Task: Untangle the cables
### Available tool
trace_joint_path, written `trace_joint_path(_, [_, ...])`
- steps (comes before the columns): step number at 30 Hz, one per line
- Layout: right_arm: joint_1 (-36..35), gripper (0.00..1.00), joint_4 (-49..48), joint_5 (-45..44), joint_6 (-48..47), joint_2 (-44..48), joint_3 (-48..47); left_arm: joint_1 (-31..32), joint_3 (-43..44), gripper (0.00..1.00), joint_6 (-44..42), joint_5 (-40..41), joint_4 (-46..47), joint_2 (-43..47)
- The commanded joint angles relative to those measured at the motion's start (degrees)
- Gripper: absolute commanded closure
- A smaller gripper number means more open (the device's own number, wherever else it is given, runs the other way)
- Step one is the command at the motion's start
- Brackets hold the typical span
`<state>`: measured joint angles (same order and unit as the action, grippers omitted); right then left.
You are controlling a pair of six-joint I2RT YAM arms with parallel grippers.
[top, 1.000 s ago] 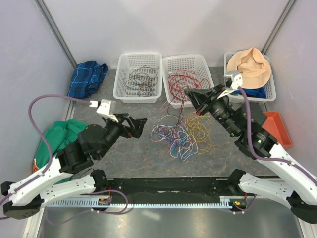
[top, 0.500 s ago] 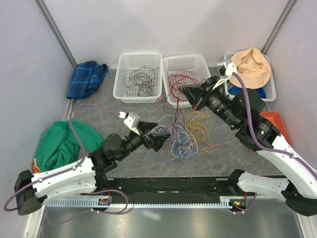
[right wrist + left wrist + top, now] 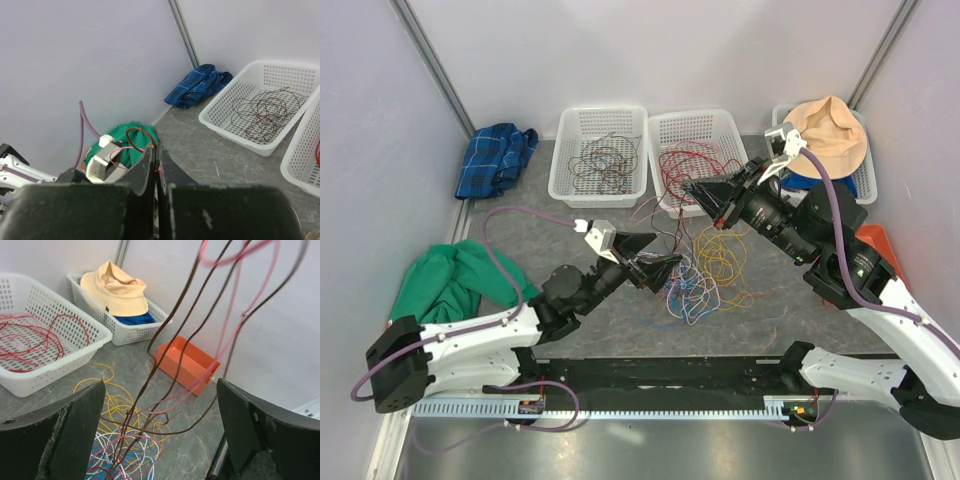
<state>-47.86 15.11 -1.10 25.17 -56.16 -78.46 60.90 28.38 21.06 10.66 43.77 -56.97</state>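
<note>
A tangle of white, blue, purple and pink cables [image 3: 688,278] lies mid-table, with yellow cables [image 3: 725,250] beside it. My right gripper [image 3: 695,190] is shut on dark brown and pink strands and holds them up from the tangle. In the right wrist view the gripper [image 3: 155,150] pinches a brown loop [image 3: 136,131]. My left gripper [image 3: 662,268] is open over the tangle's left side. In the left wrist view the gripper [image 3: 160,440] has wide jaws, and the raised brown cable [image 3: 170,370] and pink cable [image 3: 230,335] pass between them untouched.
Three white baskets stand at the back: the left one [image 3: 565,150] holds brown cables, the middle one [image 3: 665,125] red cables, the right one a tan hat [image 3: 830,135]. An orange bin [image 3: 875,250] is at right, a blue plaid cloth [image 3: 495,155] and a green cloth [image 3: 455,285] at left.
My left arm has swung right from the table's left side until its open gripper is over the tangle. My right gripper has stayed almost in place with its strands.
</note>
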Motion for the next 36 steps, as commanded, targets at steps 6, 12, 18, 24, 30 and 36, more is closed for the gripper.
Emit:
trace_joint_path(6, [0.0, 1.00, -1.3, 2.9, 1.8, 2.4, -1.2, 0.2, 6.4, 0.11, -4.8, 12.5, 10.3, -9.3])
trace_joint_path(12, [0.0, 1.00, -1.2, 3.9, 2.1, 3.2, -3.4, 0.1, 7.8, 0.54, -4.2, 11.8, 8.0, -16.2])
trace_joint_path(18, [0.0, 1.00, 3.2, 2.2, -0.6, 2.5, -10.1, 0.1, 3.7, 0.87, 4.2, 19.0, 0.4, -17.5])
trace_joint_path(24, [0.0, 1.00, 4.9, 0.2, -2.1, 1.7, -13.7, 0.2, -0.2, 0.87, 13.8, 22.7, -13.9, -14.5])
trace_joint_path(30, [-0.1, 1.00, 5.0, -0.6, -2.8, 1.5, -14.0, 0.1, -2.4, 0.68, 23.1, 24.5, -31.2, -10.1])
trace_joint_path(36, [0.0, 1.00, 5.6, -1.6, -3.8, 0.9, -15.2, 0.2, -3.5, 0.00, 24.6, 24.2, -41.2, 0.2])
